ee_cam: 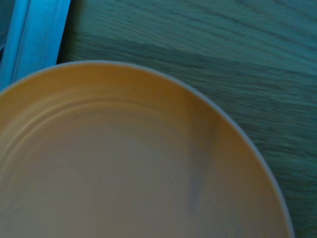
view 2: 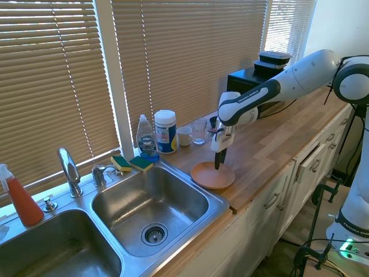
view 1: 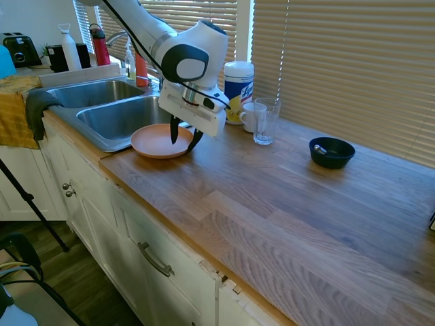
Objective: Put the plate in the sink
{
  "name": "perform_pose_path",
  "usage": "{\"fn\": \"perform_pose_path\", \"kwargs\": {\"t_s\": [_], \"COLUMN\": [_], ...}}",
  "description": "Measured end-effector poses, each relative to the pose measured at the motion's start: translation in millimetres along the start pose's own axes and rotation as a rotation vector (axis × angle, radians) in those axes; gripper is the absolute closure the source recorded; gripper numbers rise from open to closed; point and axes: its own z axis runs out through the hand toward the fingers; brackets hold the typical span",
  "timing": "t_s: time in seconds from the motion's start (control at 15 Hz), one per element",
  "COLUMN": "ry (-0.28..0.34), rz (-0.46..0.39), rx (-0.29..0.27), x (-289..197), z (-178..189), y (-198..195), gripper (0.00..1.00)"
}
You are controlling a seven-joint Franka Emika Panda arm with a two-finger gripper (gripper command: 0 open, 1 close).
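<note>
The salmon-orange plate (view 1: pixel 156 141) (view 2: pixel 209 176) lies on the wooden counter right beside the sink (view 1: pixel 112 117) (view 2: pixel 173 196), its edge near the basin rim. My gripper (view 1: pixel 185 141) (view 2: pixel 219 165) points down over the plate's side away from the sink. One finger stands inside the rim and the other outside it, not yet pinching the rim. The wrist view is filled by the plate (ee_cam: pixel 129 158) with a strip of the sink rim beyond it.
Behind the plate stand a wipes canister (view 1: pixel 238 81), a white mug (view 1: pixel 253 117) and a glass (view 1: pixel 265 121). A dark blue bowl (view 1: pixel 332 152) sits further along the counter. Dish soap (view 2: pixel 147 138), sponges (view 2: pixel 132 163) and the faucet (view 2: pixel 69 170) line the sink's back.
</note>
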Motion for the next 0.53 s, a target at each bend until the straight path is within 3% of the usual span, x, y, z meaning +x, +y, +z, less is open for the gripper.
{"fn": "perform_pose_path", "kwargs": {"t_s": [0.53], "ry": [-0.014], "rz": [0.003], "rx": [0.014], "x": [11], "z": [5], "y": [12], "gripper": [1.0]}}
